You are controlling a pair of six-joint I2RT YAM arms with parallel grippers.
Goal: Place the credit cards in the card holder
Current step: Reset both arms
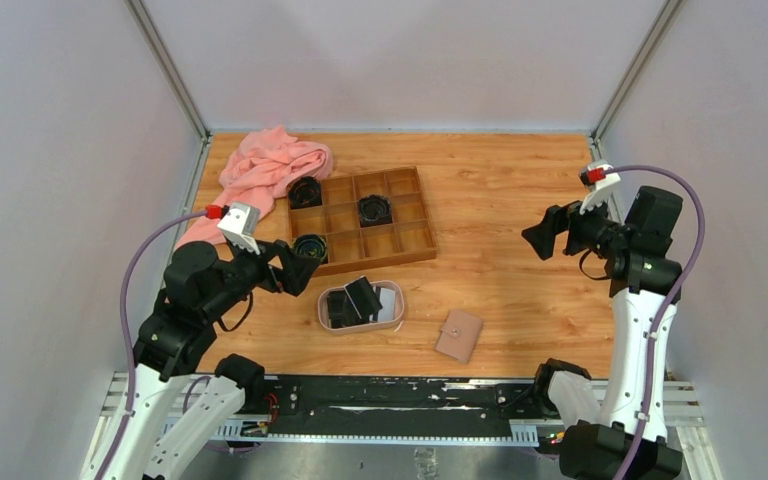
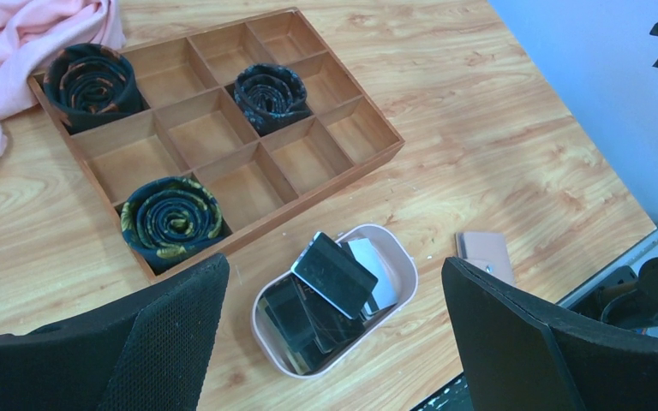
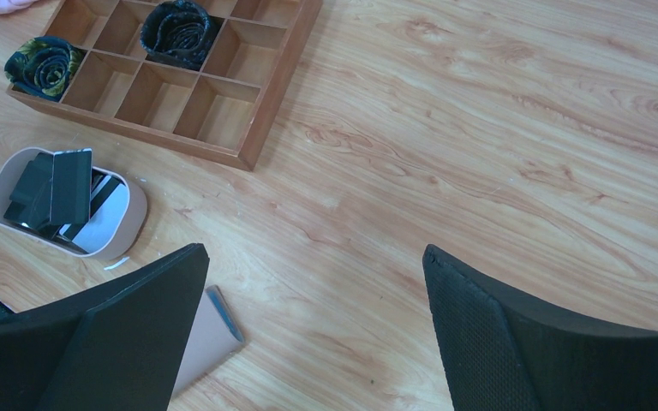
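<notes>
Several black and pale credit cards (image 1: 358,299) lie piled in an oval pinkish tray (image 1: 398,312) near the table's front; one black card (image 2: 336,274) leans up on top of the pile. The tan-pink card holder (image 1: 459,335) lies shut and flat on the wood, right of the tray. My left gripper (image 1: 305,270) hovers open just left of and above the tray, and the left wrist view (image 2: 334,259) shows nothing between its fingers. My right gripper (image 1: 534,243) hangs open and empty, high at the right, well away from the card holder (image 3: 210,338).
A brown wooden compartment box (image 1: 415,245) behind the tray holds three rolled dark ties (image 1: 374,209). A pink cloth (image 1: 265,165) lies bunched at the back left. Grey walls enclose three sides. A black rail (image 1: 390,395) runs along the near edge.
</notes>
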